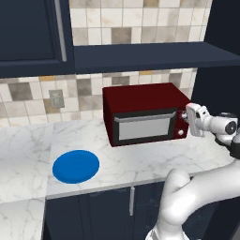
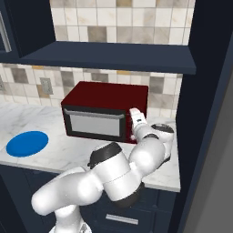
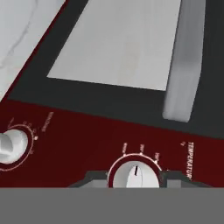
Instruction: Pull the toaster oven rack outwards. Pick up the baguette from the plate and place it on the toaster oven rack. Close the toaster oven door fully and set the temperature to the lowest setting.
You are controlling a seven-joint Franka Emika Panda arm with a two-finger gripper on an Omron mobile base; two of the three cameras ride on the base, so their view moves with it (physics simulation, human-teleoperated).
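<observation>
Right up close in the hand view: temp knob w/ the end effector straddling it, fingertips on either side, open around the knob. Second knob sits apart on the same red panel. Toaster oven on the marble tabletop, door shut, handle bar beside the glass. Blue plate lies well apart, bare.

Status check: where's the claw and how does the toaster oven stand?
Claw at the temperature knob, fingers either side. Toaster oven door shut; plate bare. Nothing in the way.
</observation>
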